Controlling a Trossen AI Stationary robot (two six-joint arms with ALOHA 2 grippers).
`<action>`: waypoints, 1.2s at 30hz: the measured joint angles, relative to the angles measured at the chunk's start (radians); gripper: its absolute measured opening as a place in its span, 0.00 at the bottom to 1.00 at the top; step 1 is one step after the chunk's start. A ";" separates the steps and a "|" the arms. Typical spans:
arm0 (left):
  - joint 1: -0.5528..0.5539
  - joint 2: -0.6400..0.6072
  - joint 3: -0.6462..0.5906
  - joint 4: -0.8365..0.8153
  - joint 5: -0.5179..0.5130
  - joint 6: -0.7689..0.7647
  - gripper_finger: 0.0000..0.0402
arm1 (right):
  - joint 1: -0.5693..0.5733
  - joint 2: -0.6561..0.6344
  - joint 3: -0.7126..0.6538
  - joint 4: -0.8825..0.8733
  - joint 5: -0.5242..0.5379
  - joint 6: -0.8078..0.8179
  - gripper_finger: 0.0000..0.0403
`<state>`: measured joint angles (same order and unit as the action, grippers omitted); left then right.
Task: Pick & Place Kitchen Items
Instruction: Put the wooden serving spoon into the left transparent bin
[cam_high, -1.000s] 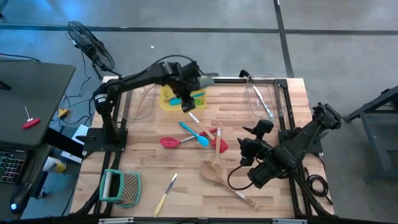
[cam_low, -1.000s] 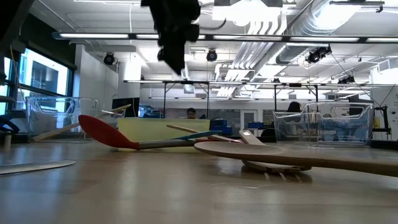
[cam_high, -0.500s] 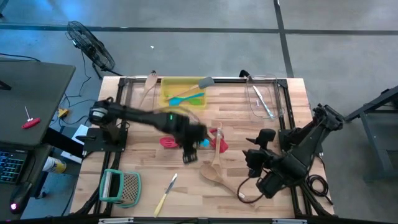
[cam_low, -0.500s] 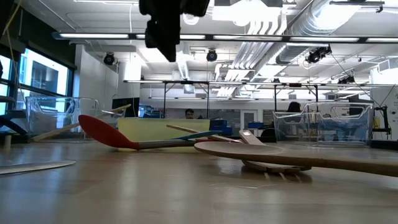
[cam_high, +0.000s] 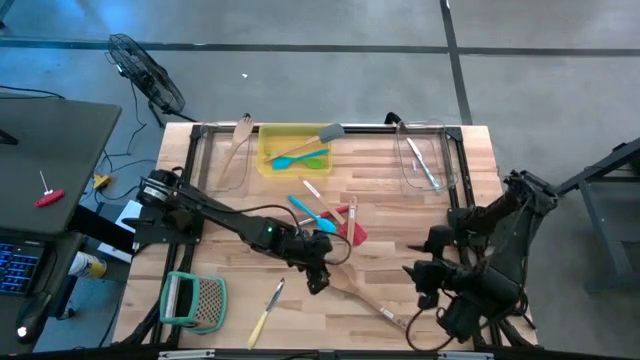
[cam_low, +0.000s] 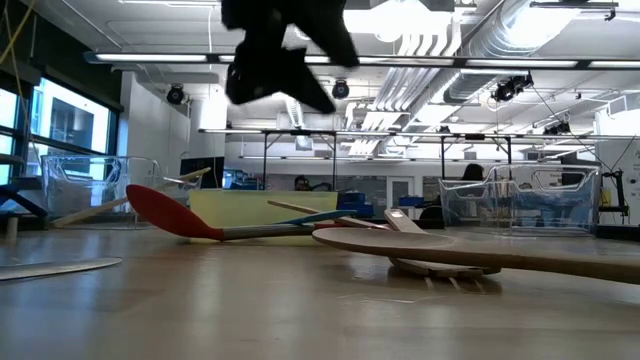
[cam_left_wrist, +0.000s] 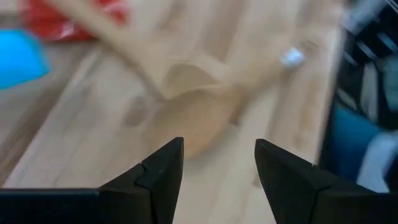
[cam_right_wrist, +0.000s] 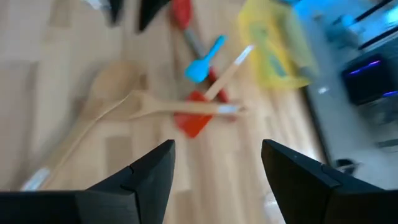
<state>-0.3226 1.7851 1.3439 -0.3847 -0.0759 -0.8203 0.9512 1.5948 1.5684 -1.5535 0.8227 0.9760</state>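
- Reaching across the middle of the table (cam_high: 440, 160), the left gripper (cam_high: 318, 278) hangs well above the bowl of a wooden spoon (cam_high: 352, 289); its fingers (cam_left_wrist: 158, 177) stand apart with nothing between them, the spoon bowl showing in the gap.
- The right gripper (cam_high: 425, 285) waits near the table's right front corner, fingers (cam_right_wrist: 149, 174) partly open and empty.
- The utensils lie scattered at mid-table: a blue spatula (cam_high: 312, 215), a red spatula (cam_high: 351, 228) and a second wooden spoon (cam_high: 348, 250) cross one another just beside the left gripper.
- A yellow tray (cam_high: 268, 152) at the back edge holds a blue and a green utensil, with a grey spatula (cam_high: 322, 134) resting on its rim.
- A clear bin (cam_high: 425, 160) at the back right holds a knife.
- A yellow-handled knife (cam_high: 265, 313) lies near the front edge, beside a green grater (cam_high: 195, 300).
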 joint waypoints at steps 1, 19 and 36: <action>0.004 0.000 -0.016 0.000 -0.019 -0.044 0.48 | 0.013 0.000 0.000 0.011 -0.032 0.007 0.58; 0.034 0.000 -0.144 0.062 0.069 -0.258 0.48 | 0.154 0.000 -0.179 0.395 -0.237 -0.083 0.58; 0.034 0.060 -0.149 0.125 0.120 -0.325 0.48 | 0.048 0.000 -0.393 0.939 -0.611 -0.388 0.58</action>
<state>-0.2886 1.8455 1.1953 -0.2593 0.0440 -1.1455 0.9990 1.5948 1.1755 -0.6143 0.2113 0.5876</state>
